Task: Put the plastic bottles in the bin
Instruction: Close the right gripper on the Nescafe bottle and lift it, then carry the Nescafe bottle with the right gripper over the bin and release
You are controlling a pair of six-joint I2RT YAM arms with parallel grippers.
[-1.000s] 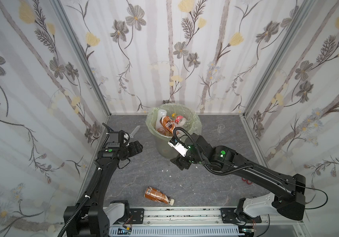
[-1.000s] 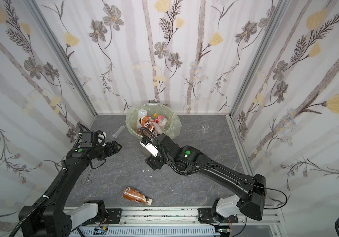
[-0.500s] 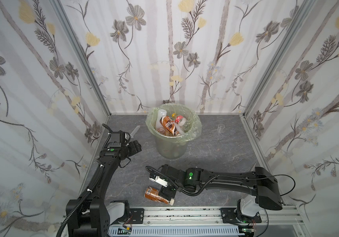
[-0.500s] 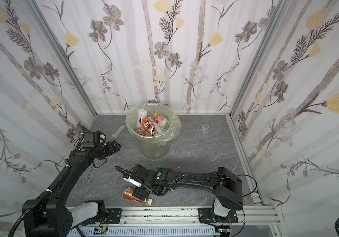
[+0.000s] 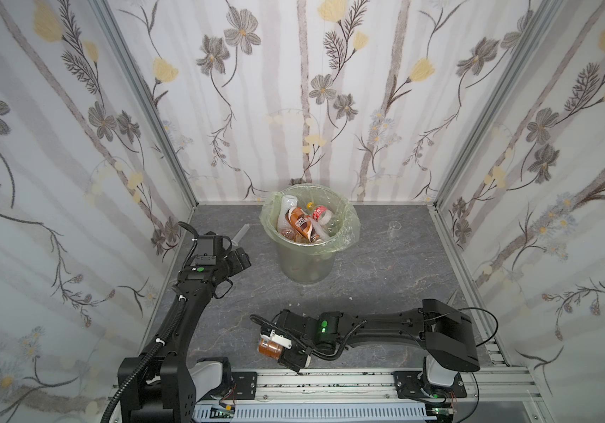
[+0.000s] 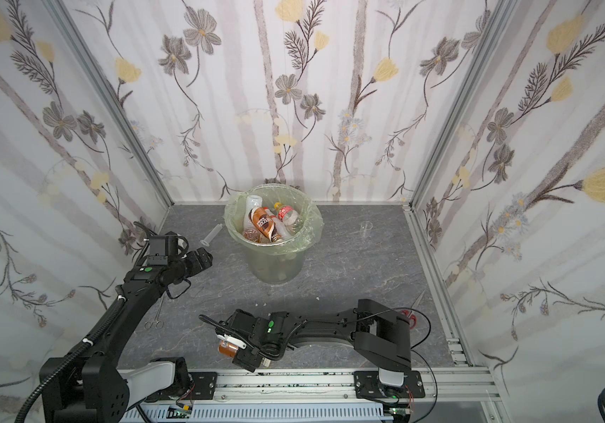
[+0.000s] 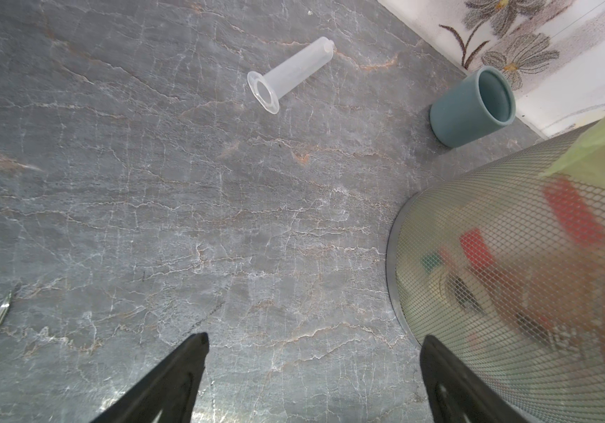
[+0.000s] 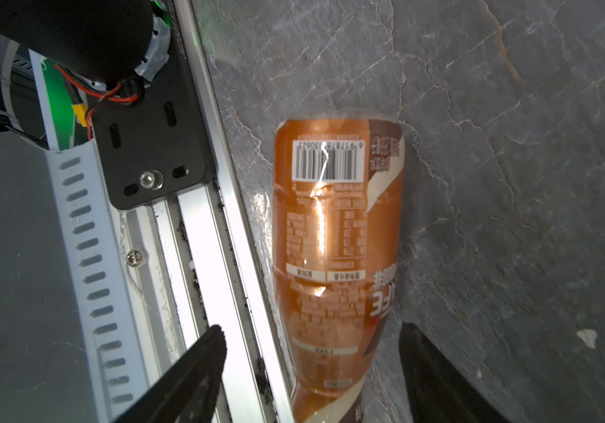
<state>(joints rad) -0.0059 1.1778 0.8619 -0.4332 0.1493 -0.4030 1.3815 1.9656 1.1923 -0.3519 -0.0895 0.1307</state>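
The bin (image 5: 304, 263) (image 6: 275, 265) stands at the back middle of the floor, lined with a green bag and holding several plastic bottles (image 5: 302, 223) (image 6: 265, 224). Its mesh wall (image 7: 513, 256) fills one side of the left wrist view. One copper-brown bottle (image 5: 268, 348) (image 6: 227, 350) (image 8: 337, 238) lies on the floor by the front rail. My right gripper (image 5: 280, 348) (image 6: 242, 349) (image 8: 312, 329) is low over it, open, one finger on each side with gaps showing. My left gripper (image 5: 240, 258) (image 6: 202, 258) (image 7: 313, 338) hangs open and empty left of the bin.
A clear syringe (image 5: 242, 232) (image 7: 290, 73) lies left of the bin, with a blue-grey cup (image 7: 473, 106) by the back wall. Thin metal forceps (image 6: 156, 315) lie under the left arm. Red-handled scissors (image 6: 409, 315) sit behind the right arm. The metal front rail (image 8: 220, 256) runs beside the floor bottle.
My right arm has swung from the bin's front down to the front floor and now straddles the brown bottle. The left gripper's jaws have spread a little wider; that arm barely moved.
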